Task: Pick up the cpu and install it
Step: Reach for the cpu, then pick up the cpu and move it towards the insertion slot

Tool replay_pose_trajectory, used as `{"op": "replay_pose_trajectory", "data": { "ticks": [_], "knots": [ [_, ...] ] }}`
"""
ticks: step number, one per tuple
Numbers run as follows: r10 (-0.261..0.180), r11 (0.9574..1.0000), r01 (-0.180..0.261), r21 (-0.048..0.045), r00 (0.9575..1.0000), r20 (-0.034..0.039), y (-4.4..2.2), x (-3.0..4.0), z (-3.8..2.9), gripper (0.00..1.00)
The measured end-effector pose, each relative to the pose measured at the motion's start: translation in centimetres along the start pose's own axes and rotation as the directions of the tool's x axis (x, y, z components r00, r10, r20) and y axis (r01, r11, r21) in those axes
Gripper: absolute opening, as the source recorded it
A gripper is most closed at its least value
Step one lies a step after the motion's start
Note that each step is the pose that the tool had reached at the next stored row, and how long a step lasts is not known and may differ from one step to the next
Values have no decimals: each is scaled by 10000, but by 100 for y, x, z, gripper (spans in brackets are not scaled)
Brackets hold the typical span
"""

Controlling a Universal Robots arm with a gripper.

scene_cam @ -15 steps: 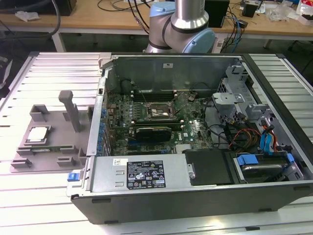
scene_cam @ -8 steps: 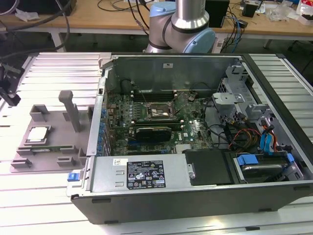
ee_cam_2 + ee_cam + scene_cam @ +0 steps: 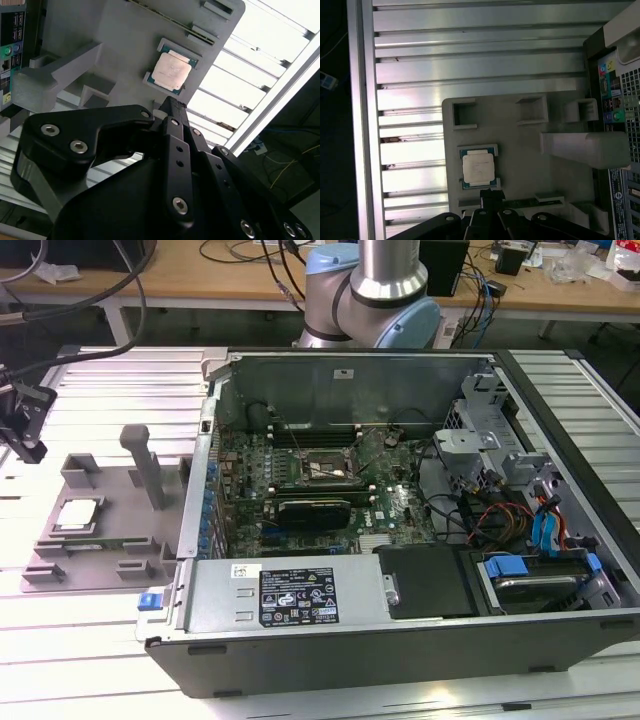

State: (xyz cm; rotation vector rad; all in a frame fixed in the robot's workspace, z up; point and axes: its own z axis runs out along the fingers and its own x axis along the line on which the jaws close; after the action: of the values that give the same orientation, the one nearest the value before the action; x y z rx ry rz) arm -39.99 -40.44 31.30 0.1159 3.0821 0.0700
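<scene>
Fingers (image 3: 172, 112), pressed together and empty, hover near the cpu (image 3: 171, 72) in its grey holder (image 3: 125, 40).

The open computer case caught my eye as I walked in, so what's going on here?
A robot arm's gripper hangs near the cpu, which lies flat in its recess on a grey holder. The holder rests on the slatted metal table, beside the open computer case. The cpu is not yet picked up, and the gripper carries nothing. The motherboard sits inside the case, apart from the holder.
</scene>
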Motion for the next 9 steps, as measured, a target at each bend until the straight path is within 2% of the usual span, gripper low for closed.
{"op": "replay_pose_trajectory", "data": {
  "ticks": [9],
  "knots": [
    [1,10000,-1,1,10000,-1,0,0,2,11]
  ]
}}
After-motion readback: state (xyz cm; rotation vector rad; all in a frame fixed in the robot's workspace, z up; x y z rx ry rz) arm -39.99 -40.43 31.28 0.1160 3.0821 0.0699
